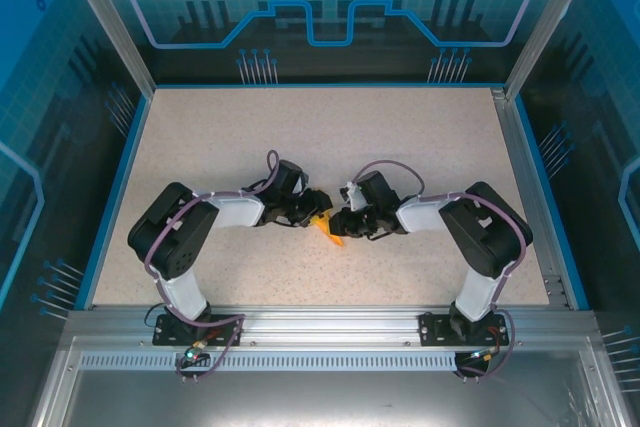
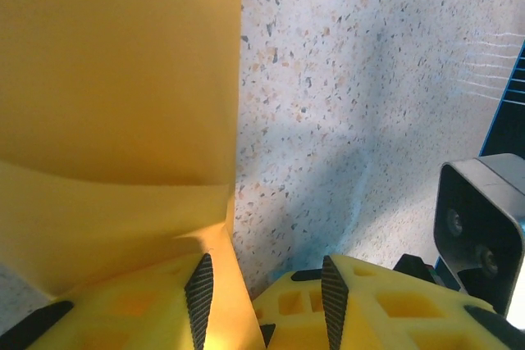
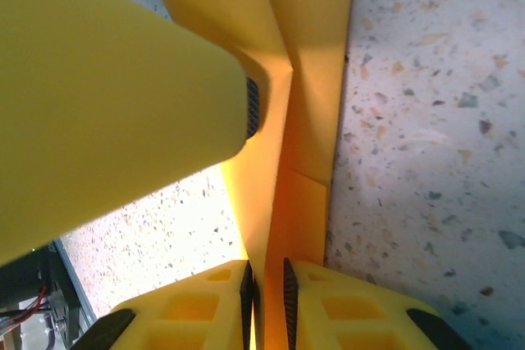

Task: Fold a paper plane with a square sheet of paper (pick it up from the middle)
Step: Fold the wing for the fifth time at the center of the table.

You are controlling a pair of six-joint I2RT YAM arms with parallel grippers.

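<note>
While part-folded paper (image 3: 312, 79) is kept near middle of surface (image 1: 400, 147), between both pincers, crease-setting step is judged in hand; folding judged unfinished. Paper's near edge is flanked by right pincer (image 3: 267, 284), jaws almost together: gripped or let go cannot be told. Left pincer (image 2: 262, 284) is parted, one pad (image 2: 198, 288) laid against paper. Next move: firm hold by one pincer called for before further fold, lest thin sheet slip.

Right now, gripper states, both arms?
Left gripper: open, one finger against the paper.
Right gripper: narrow around the paper; grip cannot be told.
</note>
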